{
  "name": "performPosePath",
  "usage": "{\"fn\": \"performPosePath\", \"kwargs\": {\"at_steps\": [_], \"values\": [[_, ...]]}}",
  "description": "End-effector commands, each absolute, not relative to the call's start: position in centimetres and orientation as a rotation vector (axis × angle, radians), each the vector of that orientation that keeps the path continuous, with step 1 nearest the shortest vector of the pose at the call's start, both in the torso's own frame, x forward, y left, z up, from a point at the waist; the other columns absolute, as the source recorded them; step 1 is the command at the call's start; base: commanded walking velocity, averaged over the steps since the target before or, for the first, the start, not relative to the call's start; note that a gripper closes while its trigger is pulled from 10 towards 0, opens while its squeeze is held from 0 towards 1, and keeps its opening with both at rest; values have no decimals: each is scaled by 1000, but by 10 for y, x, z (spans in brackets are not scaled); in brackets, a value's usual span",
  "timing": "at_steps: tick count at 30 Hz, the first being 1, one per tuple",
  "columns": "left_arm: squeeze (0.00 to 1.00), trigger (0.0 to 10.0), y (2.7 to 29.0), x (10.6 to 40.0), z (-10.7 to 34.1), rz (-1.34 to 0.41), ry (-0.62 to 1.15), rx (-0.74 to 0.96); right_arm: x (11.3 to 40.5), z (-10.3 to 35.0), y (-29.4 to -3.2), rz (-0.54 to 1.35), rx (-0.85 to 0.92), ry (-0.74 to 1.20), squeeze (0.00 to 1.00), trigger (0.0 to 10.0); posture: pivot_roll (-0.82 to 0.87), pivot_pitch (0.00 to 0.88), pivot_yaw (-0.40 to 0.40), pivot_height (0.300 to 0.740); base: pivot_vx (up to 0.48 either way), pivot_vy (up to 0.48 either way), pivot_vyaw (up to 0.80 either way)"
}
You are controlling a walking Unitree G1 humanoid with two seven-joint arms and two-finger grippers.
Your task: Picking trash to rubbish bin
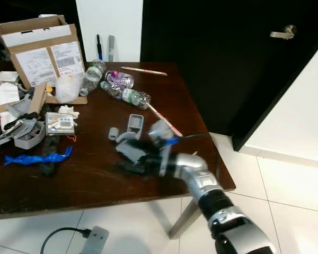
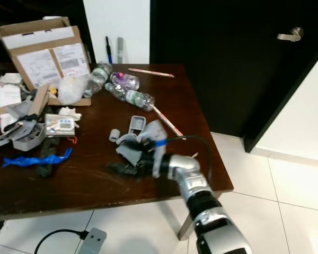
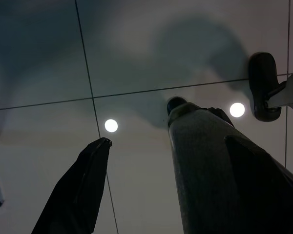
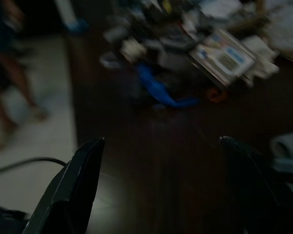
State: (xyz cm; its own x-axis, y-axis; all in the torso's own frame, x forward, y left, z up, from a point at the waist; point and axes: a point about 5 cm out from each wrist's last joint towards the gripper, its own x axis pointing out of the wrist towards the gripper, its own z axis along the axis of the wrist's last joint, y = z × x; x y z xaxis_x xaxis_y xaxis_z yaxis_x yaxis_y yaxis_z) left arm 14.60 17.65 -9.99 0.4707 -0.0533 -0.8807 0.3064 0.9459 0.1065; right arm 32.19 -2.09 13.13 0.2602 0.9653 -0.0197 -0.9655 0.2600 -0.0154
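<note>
Right tool (image 4: 158,161) fingers apart, empty, low over surface (image 1: 95,180) near grey scraps (image 1: 131,151). Bottles (image 1: 128,96), blue wrapper (image 1: 37,157) uncollected. Left tool (image 3: 136,161) apart, idle.

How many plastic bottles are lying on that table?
2: one beside the cardboard box, one nearer the middle. Clutter may hide more.

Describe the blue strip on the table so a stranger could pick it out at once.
Start at the dark wooden table and go to its left half, toward the front edge, below the grey tray of clutter. There lies the blue strip, long, crumpled and flat on the wood. It is the single bright blue thing there, beside a dark lump.
</note>
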Motion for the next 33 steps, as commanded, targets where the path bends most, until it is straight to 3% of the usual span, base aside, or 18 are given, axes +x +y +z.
{"fn": "performPosePath", "kwargs": {"at_steps": [1,12,18,31,32,33], "values": [[0,10000,176,99,-116,-237,1235,237,324,130,-16,1258,-106,23,0,10000,114,111,-100,740,0,0,0],[0,10000,175,96,-116,-230,1238,231,348,123,-9,896,-274,106,0,10000,121,119,-112,740,0,0,0],[0,10000,175,95,-117,-222,1239,223,349,108,-18,836,-364,213,0,10000,126,121,-117,740,0,0,0],[0,10000,173,94,-117,-228,1242,227,353,99,-32,772,-347,299,0,10000,125,116,-122,740,0,0,0],[0,10000,173,95,-117,-229,1240,228,353,97,-33,766,-347,306,0,8000,125,116,-122,740,0,0,0],[0,10000,173,96,-117,-229,1239,228,352,96,-33,763,-339,314,0,0,122,110,-125,740,0,0,0]]}}
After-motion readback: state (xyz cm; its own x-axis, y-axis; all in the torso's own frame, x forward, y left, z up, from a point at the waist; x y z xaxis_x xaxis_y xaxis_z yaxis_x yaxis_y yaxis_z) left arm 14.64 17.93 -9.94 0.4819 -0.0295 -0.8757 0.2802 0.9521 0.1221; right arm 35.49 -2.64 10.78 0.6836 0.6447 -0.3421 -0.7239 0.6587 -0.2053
